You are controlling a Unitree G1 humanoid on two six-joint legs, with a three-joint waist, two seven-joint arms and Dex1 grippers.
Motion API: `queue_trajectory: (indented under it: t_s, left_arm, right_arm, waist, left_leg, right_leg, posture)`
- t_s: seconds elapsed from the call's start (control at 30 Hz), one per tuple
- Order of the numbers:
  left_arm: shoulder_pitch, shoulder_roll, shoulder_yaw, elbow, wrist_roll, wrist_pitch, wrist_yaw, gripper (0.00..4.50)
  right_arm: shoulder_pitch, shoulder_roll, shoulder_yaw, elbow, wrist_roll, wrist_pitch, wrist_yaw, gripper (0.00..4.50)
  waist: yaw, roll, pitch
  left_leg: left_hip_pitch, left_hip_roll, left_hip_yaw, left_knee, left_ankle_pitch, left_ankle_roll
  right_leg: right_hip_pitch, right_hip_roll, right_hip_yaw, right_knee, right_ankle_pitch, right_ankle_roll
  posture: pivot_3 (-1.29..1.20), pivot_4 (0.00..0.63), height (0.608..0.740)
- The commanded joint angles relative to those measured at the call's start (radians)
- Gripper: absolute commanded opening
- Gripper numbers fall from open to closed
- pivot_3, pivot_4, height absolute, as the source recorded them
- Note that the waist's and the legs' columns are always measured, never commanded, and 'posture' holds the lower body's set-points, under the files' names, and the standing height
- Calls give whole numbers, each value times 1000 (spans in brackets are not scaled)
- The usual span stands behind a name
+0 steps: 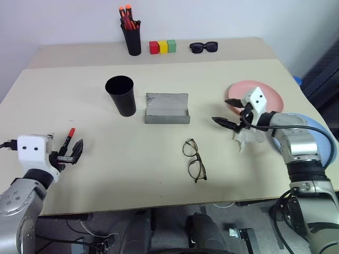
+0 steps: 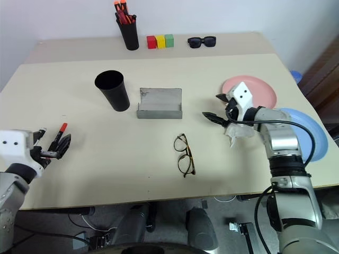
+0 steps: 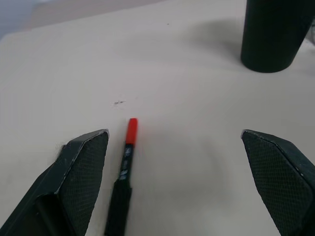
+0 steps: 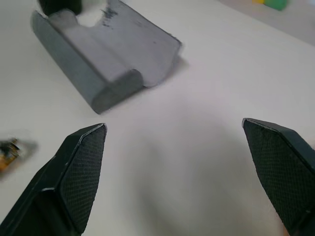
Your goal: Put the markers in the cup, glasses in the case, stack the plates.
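Left pincer [image 1: 70, 153] hangs with jaws apart beside the slim black red-capped marker [image 3: 123, 174] on the beige surface [image 1: 159, 159], seemingly lined up to grasp it; right pincer [image 1: 229, 117], also apart, faces the open grey hinged case [image 1: 167, 108] from the right

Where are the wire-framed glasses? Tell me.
In the head views, the glasses lie folded on the table near its front edge, in front of the open case.
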Motion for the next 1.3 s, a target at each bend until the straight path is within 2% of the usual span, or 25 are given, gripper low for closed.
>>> queue_trajectory:
  t_s: [0.03,0.3,0.47,0.57,0.67,0.87,0.97,1.13,1.2,1.3]
  left_arm:
    - [-41,19,-4,-21,-3,48,23,4423]
    - [-219,20,26,52,-4,330,161,4475]
    - [-390,54,82,113,-31,652,195,4475]
    - [-466,127,48,181,-7,866,184,4475]
    - [-502,142,45,229,-1,930,176,4475]
    - [-517,140,43,326,-40,934,163,4475]
    - [-518,147,31,338,-43,934,166,3588]
    - [-537,133,44,332,-25,934,181,1094]
    - [-544,113,62,300,4,864,186,79]
    - [-501,92,35,228,143,409,242,26]
  right_arm:
    - [4,42,22,-114,22,7,-14,4500]
    - [89,122,132,-345,11,63,-45,4500]
    - [124,186,228,-441,-11,98,-88,4500]
    - [127,236,270,-468,-19,107,-120,4500]
    - [132,257,291,-491,-21,123,-138,4500]
    - [150,262,308,-534,-15,147,-160,4500]
    - [158,256,310,-546,-15,153,-163,4500]
    - [158,258,317,-546,-19,156,-169,4500]
    - [156,260,321,-547,-20,157,-171,4500]
    - [151,263,326,-546,-18,159,-172,4500]
  waist:
    - [1,0,0]
    - [5,0,0]
    - [3,-1,0]
    - [1,-2,0]
    - [1,-2,0]
    - [5,-4,0]
    - [4,-4,0]
    - [2,-4,0]
    - [4,-4,-1]
    - [4,-7,-1]
  left_leg:
    - [0,0,0,0,0,0]
    - [-1,0,-2,6,0,0]
    - [0,0,-3,9,0,0]
    - [0,1,-4,10,1,-2]
    - [0,1,-4,10,1,-3]
    - [0,1,-5,9,0,-6]
    - [0,1,-5,9,0,-7]
    - [0,1,-4,8,0,-7]
    - [0,1,-4,8,0,-7]
    - [-1,0,-4,8,0,-7]
  right_leg:
    - [0,0,0,1,0,0]
    - [1,2,-1,4,1,2]
    - [0,4,-1,9,0,2]
    - [-1,6,-1,12,0,2]
    - [-1,6,-1,12,0,2]
    - [-2,5,-1,12,0,2]
    - [-3,2,-1,12,0,2]
    - [-4,1,-1,12,0,1]
    - [-6,0,-1,12,0,1]
    - [-7,-1,-1,12,1,1]
  posture:
    - [0,150,740]
    - [0,150,740]
    - [0,150,740]
    - [0,150,740]
    - [0,150,740]
    - [0,150,740]
    - [0,150,740]
    - [0,150,740]
    - [0,150,740]
    - [0,150,740]
